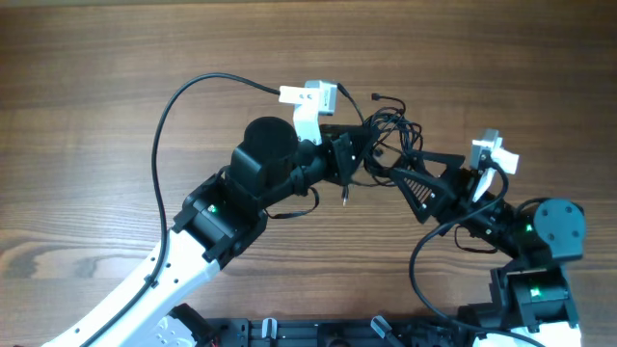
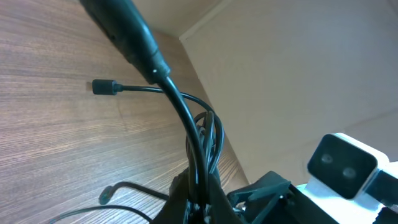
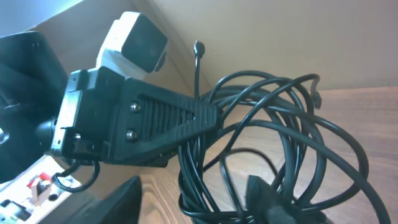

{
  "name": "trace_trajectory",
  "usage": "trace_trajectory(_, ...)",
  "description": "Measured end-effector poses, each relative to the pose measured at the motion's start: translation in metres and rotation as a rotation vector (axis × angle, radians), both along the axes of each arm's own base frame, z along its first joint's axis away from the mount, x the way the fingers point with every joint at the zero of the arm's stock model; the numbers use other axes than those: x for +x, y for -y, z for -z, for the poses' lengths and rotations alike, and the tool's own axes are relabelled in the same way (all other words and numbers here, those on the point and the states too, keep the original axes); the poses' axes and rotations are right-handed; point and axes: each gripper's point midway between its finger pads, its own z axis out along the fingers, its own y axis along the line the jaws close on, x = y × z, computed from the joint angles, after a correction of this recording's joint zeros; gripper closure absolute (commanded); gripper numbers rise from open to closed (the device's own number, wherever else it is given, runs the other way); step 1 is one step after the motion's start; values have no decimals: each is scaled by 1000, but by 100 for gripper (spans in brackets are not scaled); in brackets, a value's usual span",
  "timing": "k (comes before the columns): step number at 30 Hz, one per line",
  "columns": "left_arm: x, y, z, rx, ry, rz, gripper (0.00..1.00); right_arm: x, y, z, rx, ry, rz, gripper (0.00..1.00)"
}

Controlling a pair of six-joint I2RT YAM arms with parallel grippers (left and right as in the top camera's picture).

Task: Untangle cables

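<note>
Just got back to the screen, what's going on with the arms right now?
Both arms meet mid-table at the cables. The left gripper looks clamped on a few strands of the bundle. The right gripper has its fingers apart, with loops running between them. The cords are not yet separated, and one plug end sticks out free.

- Lit evenly and warmly from above in the overhead view; sharp across the desk, with crisp wood grain out to every edge.
- Shadowed only softly, close under the arms near the front edge.
- Nearly blown out on the white camera mount; dull sheen on the black joint.
- Blurred in the left wrist view where the cables run closest to the lens; sharper at the plug and on the grain behind it.
- Bright and flat on the pale wall.
- Streaked with thin highlights along the cables in the right wrist view; bright and whitish at the lower left.
- Strongly tilted in both wrist views.
</note>
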Motion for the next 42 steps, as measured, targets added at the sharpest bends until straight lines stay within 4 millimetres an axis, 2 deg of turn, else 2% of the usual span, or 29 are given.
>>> trace_trajectory(1,-1,0,0,0,-1,4,96,1,0,3,-6,-6,-3,66)
trace_trajectory(6,-2,1,0,-2,-3,13,96,16,-3,25,-25,-89,-12,96)
trace_trajectory(11,2,-3,5,19,-12,-21,96,24,1,23,-21,-80,29,96)
trace_trajectory(15,15,-22,29,114,-59,-148,96,43,18,21,28,-122,175,96)
trace_trajectory(22,29,-50,51,163,-160,-363,96,54,28,19,103,-185,270,96)
trace_trajectory(27,34,-57,50,108,-214,-444,96,62,41,37,159,-325,369,96)
trace_trajectory(31,38,-55,41,64,-201,-453,96,60,44,60,145,-440,398,96)
trace_trajectory(35,36,-56,34,40,-195,-455,96,57,44,71,153,-506,405,96)
trace_trajectory(36,35,-60,26,14,-192,-468,96,57,44,72,179,-538,409,96)
trace_trajectory(37,35,-63,22,-1,-190,-483,96,56,43,72,202,-562,406,93)
trace_trajectory(38,36,-66,18,-18,-186,-503,96,54,41,72,219,-581,391,72)
trace_trajectory(39,38,-68,11,-49,-175,-521,96,53,39,73,224,-593,380,36)
trace_trajectory(40,41,-70,3,-79,-154,-536,96,51,37,75,224,-610,364,10)
trace_trajectory(41,42,-71,-3,-97,-139,-542,96,49,36,75,216,-610,350,0)
trace_trajectory(42,42,-71,-7,-105,-129,-541,96,48,34,75,200,-598,334,0)
